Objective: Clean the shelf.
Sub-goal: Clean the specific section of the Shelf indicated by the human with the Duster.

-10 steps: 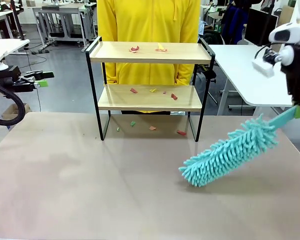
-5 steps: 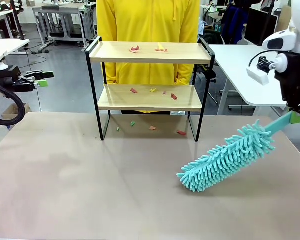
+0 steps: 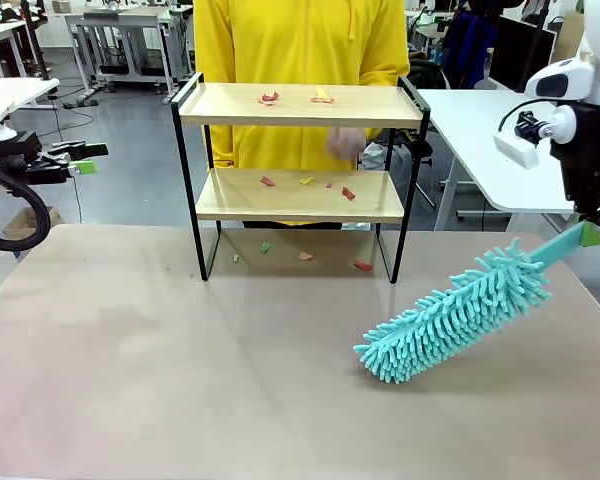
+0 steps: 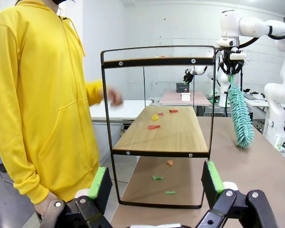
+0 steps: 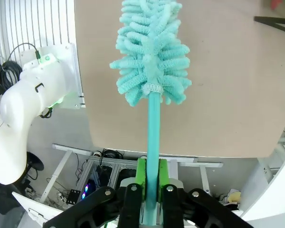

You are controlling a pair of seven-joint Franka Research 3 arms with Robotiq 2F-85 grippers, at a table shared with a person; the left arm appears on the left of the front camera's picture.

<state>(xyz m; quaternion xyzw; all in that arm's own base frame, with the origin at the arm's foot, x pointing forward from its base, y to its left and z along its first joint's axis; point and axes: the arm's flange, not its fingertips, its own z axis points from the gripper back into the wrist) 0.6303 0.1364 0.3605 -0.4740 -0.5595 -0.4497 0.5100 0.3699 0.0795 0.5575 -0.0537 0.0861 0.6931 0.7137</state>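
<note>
With your right gripper (image 5: 151, 173) clamped on the duster (image 3: 450, 310) (left gripper (image 4: 154, 183) apart), a hard sweep could tip the shelf (image 3: 370, 105) at the far edge of the table (image 3: 180, 350) or hit the person's hand (image 3: 345, 143) behind it.

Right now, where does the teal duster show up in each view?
Front view: duster at lower right, slanting down toward the table.
Left wrist view: duster at far right, hanging head-down beyond the shelf.
Right wrist view: duster at centre, running up from the bottom edge.
Shared landmark: the right gripper shut on its handle.
</note>
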